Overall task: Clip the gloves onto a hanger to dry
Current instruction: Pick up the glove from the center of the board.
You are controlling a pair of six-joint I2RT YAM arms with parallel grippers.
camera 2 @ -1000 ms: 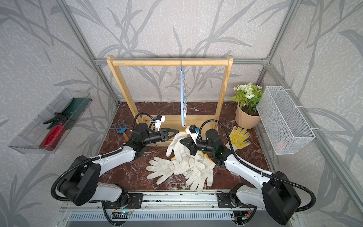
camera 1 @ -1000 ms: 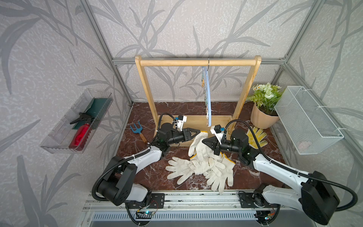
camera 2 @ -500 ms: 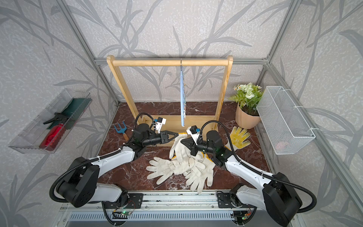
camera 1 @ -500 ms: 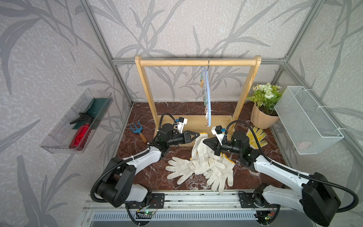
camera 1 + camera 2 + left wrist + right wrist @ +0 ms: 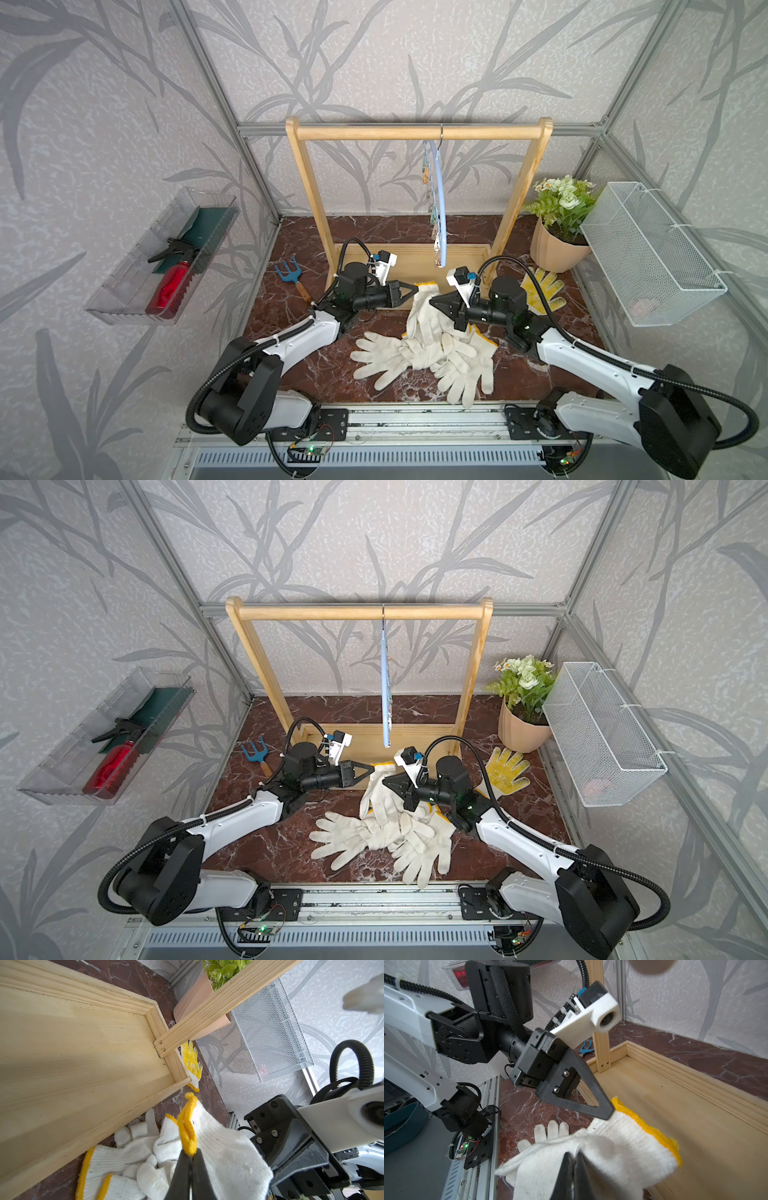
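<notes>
left end effector (image 5: 412, 287): spread a moment ago, now pressed together on the yellow cuff of one glove (image 5: 423, 316).
right end effector (image 5: 433, 302): pinching the same glove's body.
spare gloves (image 5: 386, 361): heaped on the table (image 5: 582, 318).
hanger (image 5: 441, 216): hanging bare behind them.
Judgement: two-handed hold secured, ready to lift.

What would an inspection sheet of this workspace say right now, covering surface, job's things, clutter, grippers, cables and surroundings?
Surface: red-brown marble tabletop.
Job's things: held glove, cuff raised; other gloves piled flat; hanger on wooden rack, no glove clipped.
Clutter: yellow glove, blue hand rake, potted plant.
Grippers: left gripper shut on the held glove's cuff; right gripper shut on the same glove.
Cables: black hoses loop over both wrists; snags, nothing seen.
Surroundings: wall tray holding red spray bottle; white mesh basket.
</notes>
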